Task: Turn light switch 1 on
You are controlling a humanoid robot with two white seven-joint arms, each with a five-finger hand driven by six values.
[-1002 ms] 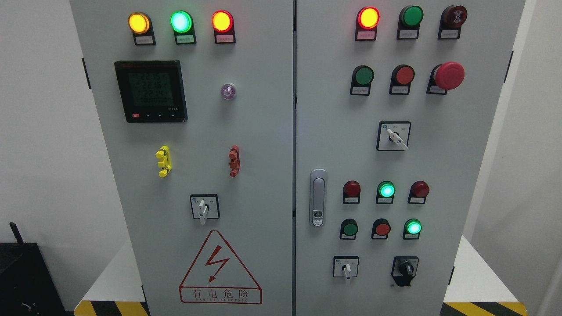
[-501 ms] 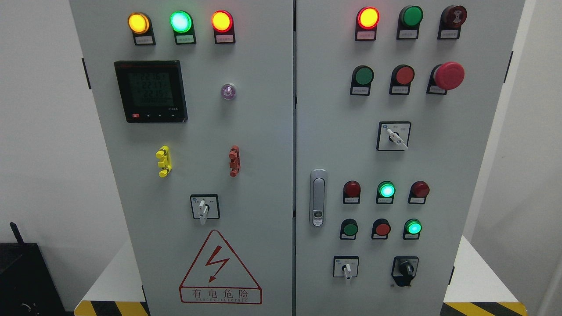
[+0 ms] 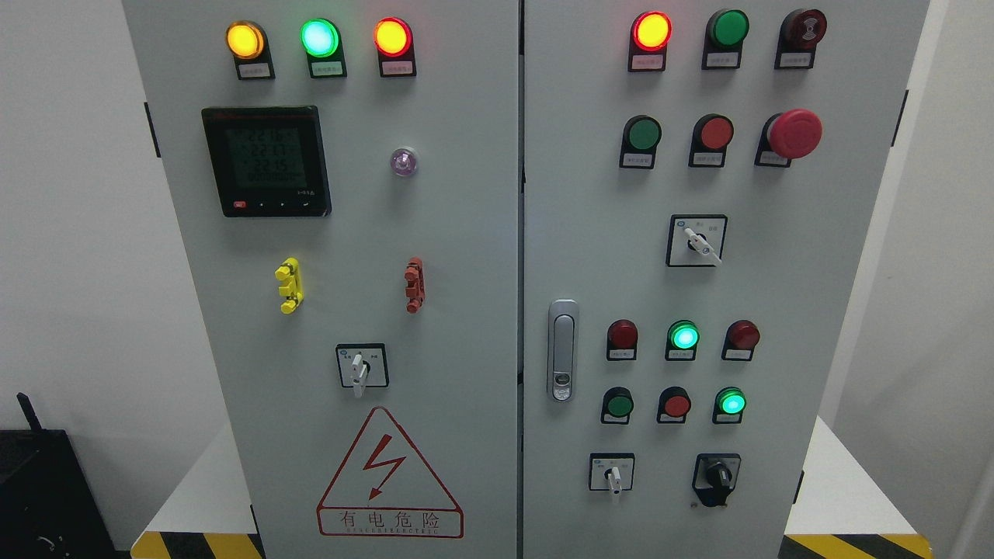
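A grey two-door electrical cabinet [image 3: 466, 233] fills the head view. Its right door carries a white rotary switch [image 3: 698, 242] turned to the lower right, a second white rotary switch [image 3: 613, 474] pointing down, and a black rotary switch [image 3: 716, 476]. Near them are a row of buttons: green [image 3: 619, 404], red [image 3: 676, 404] and a lit green one [image 3: 731, 402]. Above that row, a lit green lamp [image 3: 683, 336] sits between two dark red lamps. The left door has a white rotary switch [image 3: 359, 367] pointing down. Neither hand is in view.
A red mushroom stop button [image 3: 794, 133] sticks out at the upper right. A silver door handle [image 3: 562, 349] sits by the centre seam. A digital meter [image 3: 266, 161] and yellow, green, red lamps are on the left door. A black box [image 3: 39, 489] stands at the lower left.
Only the meter's digits have changed. Nothing else has moved.
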